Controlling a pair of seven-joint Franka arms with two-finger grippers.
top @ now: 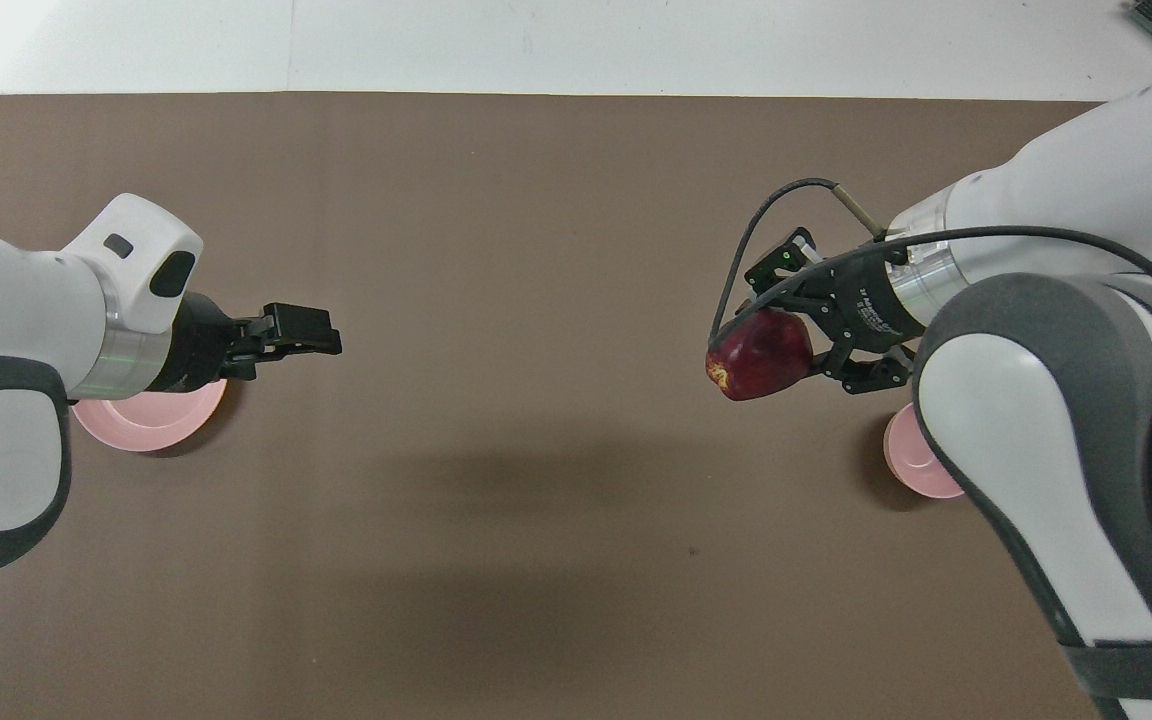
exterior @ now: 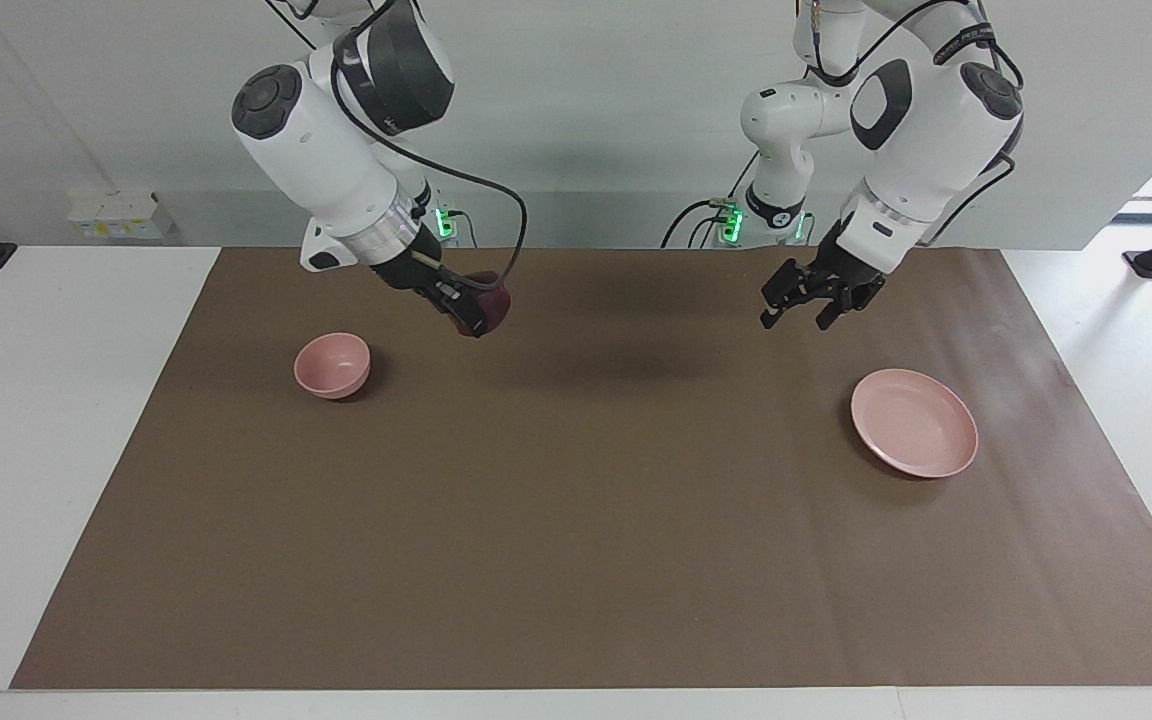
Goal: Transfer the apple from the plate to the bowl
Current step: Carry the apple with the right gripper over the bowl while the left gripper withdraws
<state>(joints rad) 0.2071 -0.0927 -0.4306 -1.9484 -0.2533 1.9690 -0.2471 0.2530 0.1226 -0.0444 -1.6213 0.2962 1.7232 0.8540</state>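
My right gripper is shut on the dark red apple and holds it in the air over the brown mat, beside the bowl toward the table's middle. In the overhead view the apple shows a yellowish patch, held by the right gripper; the right arm partly covers the bowl. The pale-pink plate lies empty at the left arm's end. My left gripper hangs open and empty over the mat near the plate. In the overhead view the left gripper shows and the left arm half hides the plate.
The brown mat covers most of the white table. Green lights glow at the table's edge on the robots' bases.
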